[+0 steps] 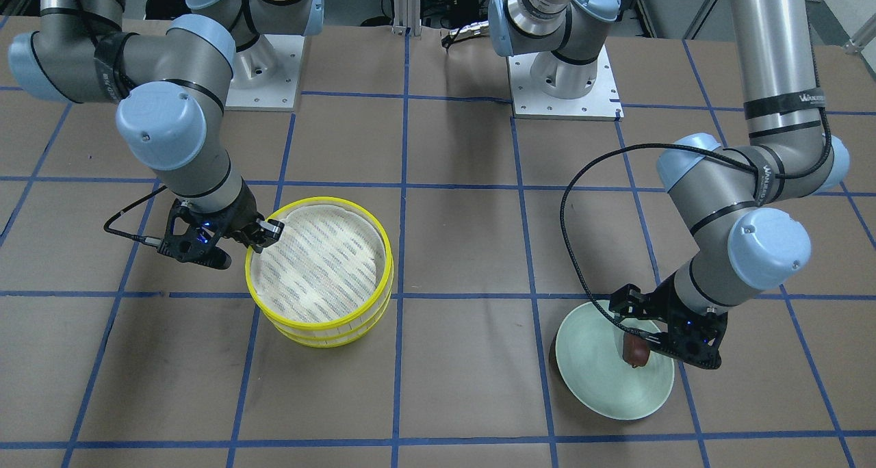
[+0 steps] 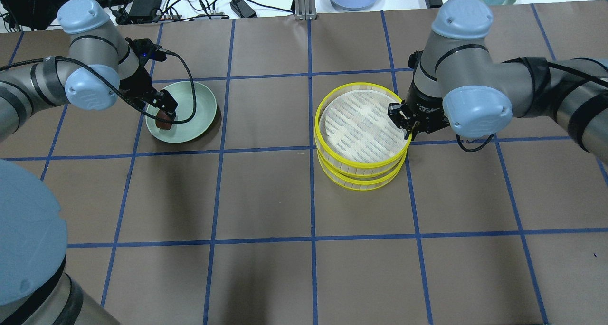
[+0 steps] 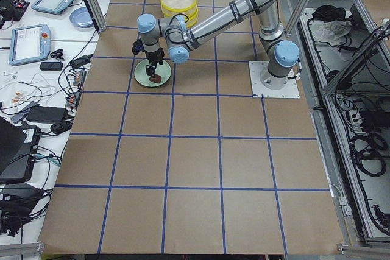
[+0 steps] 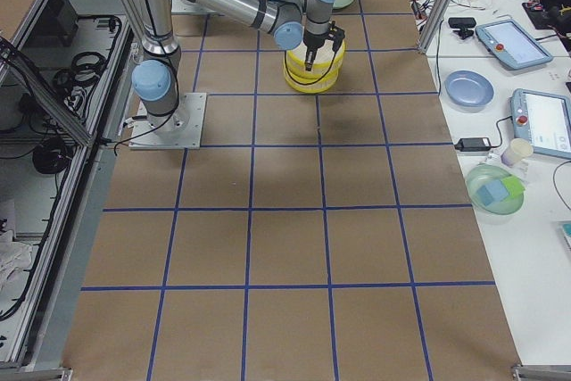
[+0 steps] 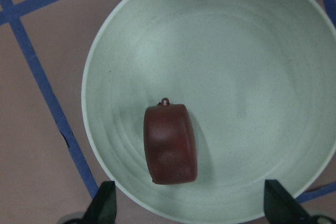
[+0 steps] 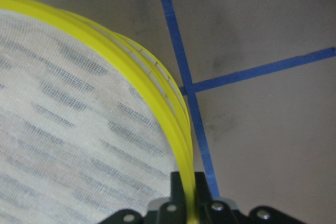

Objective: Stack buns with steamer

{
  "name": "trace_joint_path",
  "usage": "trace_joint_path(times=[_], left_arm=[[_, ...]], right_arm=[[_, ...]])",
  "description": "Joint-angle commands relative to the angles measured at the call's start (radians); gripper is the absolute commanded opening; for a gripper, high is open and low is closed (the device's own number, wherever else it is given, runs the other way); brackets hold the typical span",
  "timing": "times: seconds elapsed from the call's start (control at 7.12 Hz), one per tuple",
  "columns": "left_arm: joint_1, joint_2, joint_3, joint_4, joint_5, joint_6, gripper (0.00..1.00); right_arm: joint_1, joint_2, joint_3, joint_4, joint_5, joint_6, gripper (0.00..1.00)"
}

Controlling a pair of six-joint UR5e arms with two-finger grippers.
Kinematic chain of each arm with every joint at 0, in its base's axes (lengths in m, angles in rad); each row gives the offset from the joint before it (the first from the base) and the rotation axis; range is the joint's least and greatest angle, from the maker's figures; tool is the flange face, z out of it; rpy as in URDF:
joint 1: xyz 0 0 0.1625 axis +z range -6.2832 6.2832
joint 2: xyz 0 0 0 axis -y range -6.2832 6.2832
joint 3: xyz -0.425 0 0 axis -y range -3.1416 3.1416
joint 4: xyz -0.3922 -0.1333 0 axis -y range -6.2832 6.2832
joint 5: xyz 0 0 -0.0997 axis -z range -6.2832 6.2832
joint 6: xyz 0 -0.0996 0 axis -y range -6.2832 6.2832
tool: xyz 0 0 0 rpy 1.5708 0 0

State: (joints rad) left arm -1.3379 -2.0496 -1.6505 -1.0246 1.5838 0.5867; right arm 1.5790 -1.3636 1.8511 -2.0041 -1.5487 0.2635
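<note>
the yellow rim of the steamer (image 6: 160, 87) runs straight in between the fingers of my right gripper (image 6: 188, 195). i am pinching it there, one finger inside over the white striped mesh and one outside against the pale slatted wall. the steamer is two alike tiers, one stacked on the other. it stands on the brown table (image 2: 266, 196), over a line of blue tape.

well apart from the steamer, off on its left side, lies the pale green plate (image 2: 209, 101). my left gripper (image 5: 191, 205) hangs over the plate's half that is farther from the steamer, with its fingers (image 5: 105, 205) spread wide and touching nothing.

the dark reddish-brown bun (image 5: 170, 142) lies on the plate, in line with the gap between those spread fingers and clear of both. it is glossy and rounded, with a tiny loop at the end that points toward the plate's middle.
</note>
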Motion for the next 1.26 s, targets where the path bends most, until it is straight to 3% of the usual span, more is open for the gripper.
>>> trace_joint_path(times=[0.0,0.28,0.56,0.7,1.12], left_arm=[[0.003,-0.04,0.001,0.024,-0.011,-0.01,1.0],[0.002,-0.058,0.001,0.026,-0.012,-0.01,0.91],[0.003,-0.066,0.001,0.026,-0.002,-0.004,0.22],[0.003,-0.064,0.003,0.026,-0.001,-0.005,0.04],[0.003,-0.028,0.015,0.023,0.001,-0.033,0.0]], right_arm=[[-0.001,0.001,0.0,-0.001,-0.005,0.005,0.0],[-0.001,0.0,0.0,0.017,-0.007,0.01,0.0],[-0.001,-0.002,0.0,0.049,-0.007,0.008,0.0],[-0.001,-0.005,0.0,0.07,-0.008,0.005,0.0],[-0.001,-0.005,-0.001,0.058,-0.01,0.005,0.0]])
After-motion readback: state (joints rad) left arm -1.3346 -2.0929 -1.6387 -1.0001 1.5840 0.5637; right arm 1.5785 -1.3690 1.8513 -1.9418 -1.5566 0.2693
